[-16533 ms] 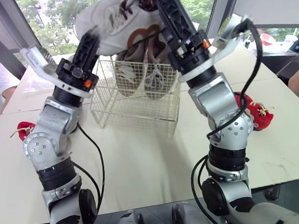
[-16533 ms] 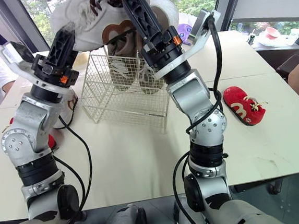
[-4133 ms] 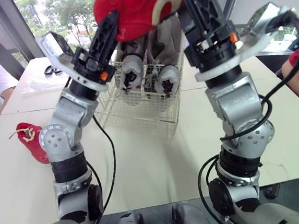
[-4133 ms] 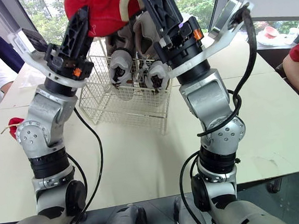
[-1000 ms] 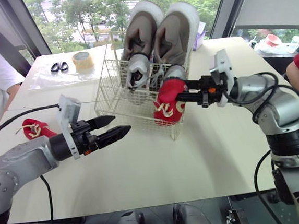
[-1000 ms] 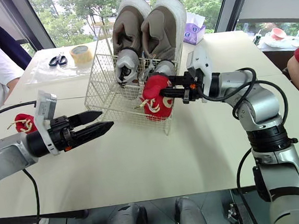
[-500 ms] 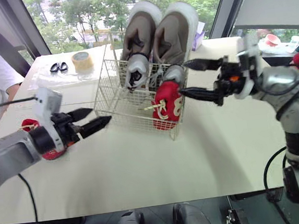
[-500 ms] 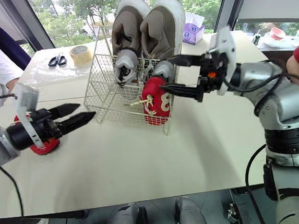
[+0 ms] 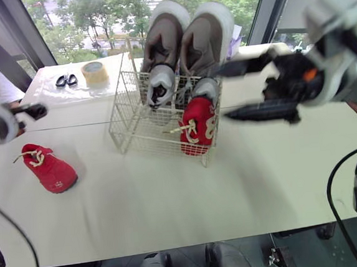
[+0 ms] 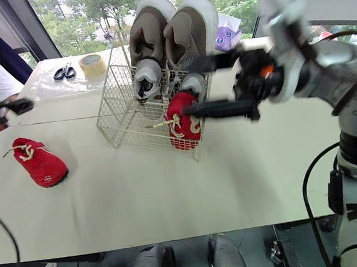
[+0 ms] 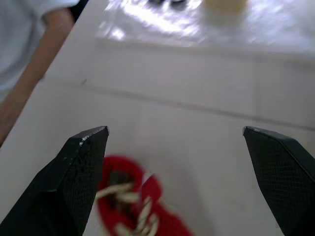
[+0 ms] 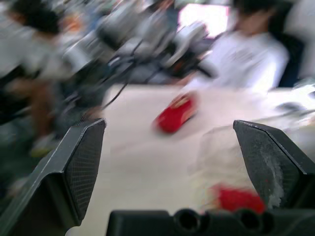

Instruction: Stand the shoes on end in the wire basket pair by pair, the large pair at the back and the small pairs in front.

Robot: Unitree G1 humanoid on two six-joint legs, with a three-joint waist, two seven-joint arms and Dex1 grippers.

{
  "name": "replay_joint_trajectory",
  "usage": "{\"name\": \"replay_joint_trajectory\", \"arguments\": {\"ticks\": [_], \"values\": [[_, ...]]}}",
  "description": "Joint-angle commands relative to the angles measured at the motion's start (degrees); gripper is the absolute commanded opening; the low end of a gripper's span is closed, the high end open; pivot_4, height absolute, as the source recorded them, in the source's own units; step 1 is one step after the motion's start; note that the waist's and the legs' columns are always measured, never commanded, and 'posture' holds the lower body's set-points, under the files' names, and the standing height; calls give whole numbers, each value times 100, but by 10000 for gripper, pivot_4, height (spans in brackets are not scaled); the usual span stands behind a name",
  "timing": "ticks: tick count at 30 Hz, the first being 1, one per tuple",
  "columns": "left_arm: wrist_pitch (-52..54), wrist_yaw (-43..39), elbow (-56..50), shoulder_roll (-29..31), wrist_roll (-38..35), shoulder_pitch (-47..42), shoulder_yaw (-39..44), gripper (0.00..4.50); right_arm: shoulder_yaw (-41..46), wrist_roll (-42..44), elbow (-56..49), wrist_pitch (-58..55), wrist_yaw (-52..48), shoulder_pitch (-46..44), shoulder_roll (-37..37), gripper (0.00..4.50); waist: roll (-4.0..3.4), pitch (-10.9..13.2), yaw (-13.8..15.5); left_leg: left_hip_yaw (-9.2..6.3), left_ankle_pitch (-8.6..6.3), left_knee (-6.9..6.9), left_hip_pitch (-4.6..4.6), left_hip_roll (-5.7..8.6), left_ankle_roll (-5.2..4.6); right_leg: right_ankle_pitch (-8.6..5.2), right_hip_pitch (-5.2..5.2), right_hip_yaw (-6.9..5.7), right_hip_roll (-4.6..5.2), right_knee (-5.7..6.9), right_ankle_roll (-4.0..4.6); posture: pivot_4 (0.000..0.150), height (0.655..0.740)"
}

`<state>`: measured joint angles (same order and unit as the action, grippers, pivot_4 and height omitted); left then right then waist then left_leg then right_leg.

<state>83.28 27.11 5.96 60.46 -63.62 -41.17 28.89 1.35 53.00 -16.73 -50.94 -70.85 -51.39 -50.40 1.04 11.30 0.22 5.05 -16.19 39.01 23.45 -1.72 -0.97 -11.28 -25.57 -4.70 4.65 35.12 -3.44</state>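
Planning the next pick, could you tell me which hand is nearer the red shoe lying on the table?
Left. The left hand hovers close by that red shoe; the right hand is far off beside the wire basket.

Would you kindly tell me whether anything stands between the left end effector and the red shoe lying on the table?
Nothing visible does. The left end effector is open above the red shoe, which lies alone on bare table. From there to the wire basket the tabletop also looks free.

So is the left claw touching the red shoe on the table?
Apart. Left eye view shows bare table between the left gripper and the red shoe.
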Motion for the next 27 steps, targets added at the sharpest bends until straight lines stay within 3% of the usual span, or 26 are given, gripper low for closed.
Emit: {"name": "replay_joint_trajectory", "arguments": {"ticks": [1, 11, 21, 27], "values": [[744, 473, -2, -131, 484, -262, 925, 45000, -287, -491, -22, 529, -516, 42, -114, 44753, 4, 3, 9, 0, 1, 1, 0, 0, 2, 0, 0, -1, 1, 0, 0, 1500, 7400], [922, 31, 235, -711, 1506, 72, 1301, 45000, -646, -1002, -356, 908, -754, 291, -56, 44753, 21, -4, 49, -10, 23, 3, 0, 3, 71, 3, 1, -10, 12, 6, 6, 1500, 7400], [-107, -1647, 2256, -610, 2886, -386, -151, 45000, -284, -844, -788, 530, -122, 488, -120, 44753, 23, -6, 55, -7, 9, 1, 1, 4, 61, 4, -5, -17, 29, 9, 10, 1500, 7400], [-567, -2465, 3108, -517, 3464, -767, -721, 17746, -107, -775, -910, 378, 109, 576, -207, 45000, 22, -6, 43, -3, 4, 0, 2, 4, 50, 5, -10, -16, 35, 11, 10, 1500, 7400]]}}
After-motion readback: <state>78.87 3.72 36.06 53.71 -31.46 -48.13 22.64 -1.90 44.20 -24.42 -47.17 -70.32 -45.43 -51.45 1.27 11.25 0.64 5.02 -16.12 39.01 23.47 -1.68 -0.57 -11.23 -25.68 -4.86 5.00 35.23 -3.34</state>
